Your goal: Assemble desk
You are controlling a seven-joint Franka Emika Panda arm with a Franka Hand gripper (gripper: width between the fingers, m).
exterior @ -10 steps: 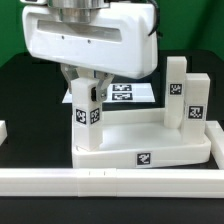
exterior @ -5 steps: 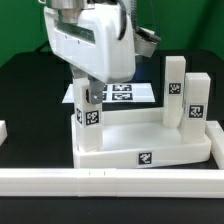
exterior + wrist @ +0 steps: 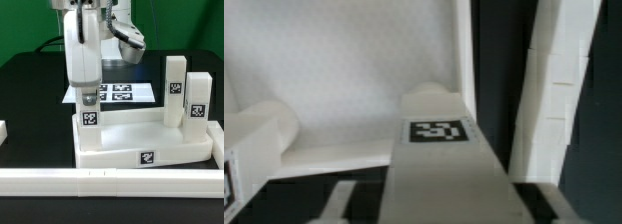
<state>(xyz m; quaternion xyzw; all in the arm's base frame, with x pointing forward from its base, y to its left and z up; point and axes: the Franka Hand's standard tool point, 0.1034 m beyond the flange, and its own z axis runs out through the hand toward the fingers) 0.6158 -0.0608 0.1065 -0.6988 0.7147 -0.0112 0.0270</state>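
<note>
The gripper (image 3: 88, 97) is closed on a leg (image 3: 89, 113), which is held upright at the corner of the tabletop (image 3: 146, 153) on the exterior view's left. Two more legs (image 3: 186, 95) are already standing at the other side. If the leg is tilted during turning, its thread could be jammed in the socket, or the tabletop could be dragged along.

Tabletop (image 3: 150, 150) and legs (image 3: 176, 90): smooth plastic (matt white).

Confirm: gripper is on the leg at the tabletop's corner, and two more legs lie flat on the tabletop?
Not flat. In the exterior view the two other legs stand upright. The gripper holds the leg at the tabletop corner.
</note>
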